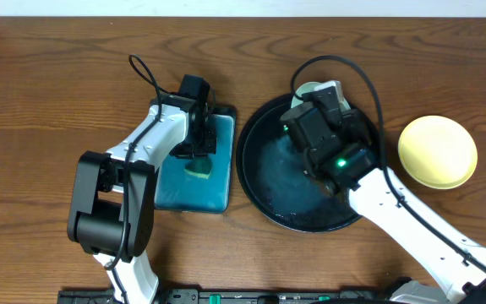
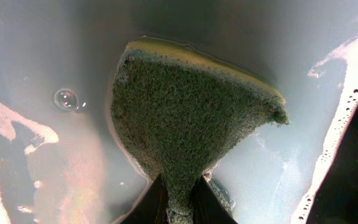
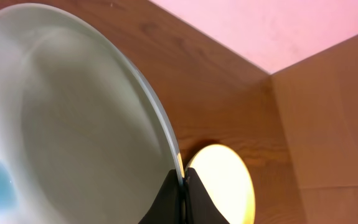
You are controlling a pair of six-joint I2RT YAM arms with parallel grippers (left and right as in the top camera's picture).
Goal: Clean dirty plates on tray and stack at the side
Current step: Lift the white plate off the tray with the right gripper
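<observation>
My right gripper point(image 3: 182, 185) is shut on the rim of a pale mint-white plate point(image 3: 66, 124), which it holds tilted on edge above the black tray point(image 1: 264, 198). A bluish patch shows at the plate's lower left. From overhead only a sliver of this plate point(image 1: 309, 88) peeks out past the right gripper point(image 1: 317, 100). A yellow plate point(image 1: 437, 151) lies on the table right of the tray, and it shows behind the held plate as the yellow plate point(image 3: 225, 186). My left gripper point(image 2: 179, 202) is shut on a green-and-yellow sponge point(image 2: 185, 118) in the water of the teal basin point(image 1: 171, 190).
The rectangular teal basin point(image 2: 48, 56) holds cloudy water with foam along its edges. A film of water lies in the tray. Wooden tabletop point(image 1: 48, 84) surrounds both. A wall and a brown panel stand behind the table in the right wrist view.
</observation>
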